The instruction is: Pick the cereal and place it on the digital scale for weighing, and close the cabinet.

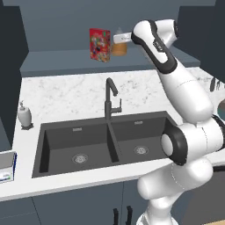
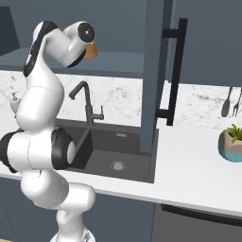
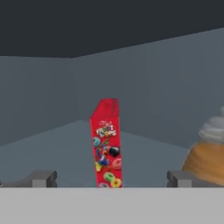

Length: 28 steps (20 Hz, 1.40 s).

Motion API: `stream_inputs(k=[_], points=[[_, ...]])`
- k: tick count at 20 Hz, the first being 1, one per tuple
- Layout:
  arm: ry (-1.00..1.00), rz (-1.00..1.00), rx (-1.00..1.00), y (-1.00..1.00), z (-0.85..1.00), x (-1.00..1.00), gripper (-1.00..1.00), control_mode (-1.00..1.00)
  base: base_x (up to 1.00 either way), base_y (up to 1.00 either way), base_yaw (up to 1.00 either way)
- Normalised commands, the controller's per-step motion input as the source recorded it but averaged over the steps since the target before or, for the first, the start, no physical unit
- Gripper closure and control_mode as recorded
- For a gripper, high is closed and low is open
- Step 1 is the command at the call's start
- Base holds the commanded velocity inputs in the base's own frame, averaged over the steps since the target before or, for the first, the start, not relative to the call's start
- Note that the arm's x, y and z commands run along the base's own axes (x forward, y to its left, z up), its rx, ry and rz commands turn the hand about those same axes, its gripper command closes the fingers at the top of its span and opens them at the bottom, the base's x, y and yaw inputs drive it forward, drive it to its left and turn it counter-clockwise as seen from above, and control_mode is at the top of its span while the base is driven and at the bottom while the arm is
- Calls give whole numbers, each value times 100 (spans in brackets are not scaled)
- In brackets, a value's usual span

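The cereal is a red box with coloured dots, upright on the shelf of the open cabinet above the counter. In the hand view the cereal stands straight ahead, a short way beyond my gripper. The gripper is open, its two fingertips wide apart and holding nothing. The cabinet door stands swung open, with its long black handle facing out. The digital scale lies low on the counter at the far left front, by the sink.
An amber bottle with a pale cap stands just right of the cereal, close to my hand. Below are a dark double sink, a black faucet and a soap dispenser. A potted plant sits on the right counter.
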Motion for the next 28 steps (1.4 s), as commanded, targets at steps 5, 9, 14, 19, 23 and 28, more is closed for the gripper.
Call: stream_inputs(k=[5, 9, 14, 19, 23, 28], points=[[0, 0, -1, 25, 0, 15, -100, -100, 0, 0, 0], [0, 0, 0, 3, 0, 23, -100, -100, 0, 0, 0], [0, 0, -2, 32, -4, 15, -100, -100, 0, 0, 0], [0, 0, -1, 12, -2, 21, -100, -100, 0, 0, 0], [0, 0, -1, 17, -5, 11, -100, -100, 0, 0, 0], [0, -2, -2, 25, -9, 21, 100, -100, 0, 0, 0]])
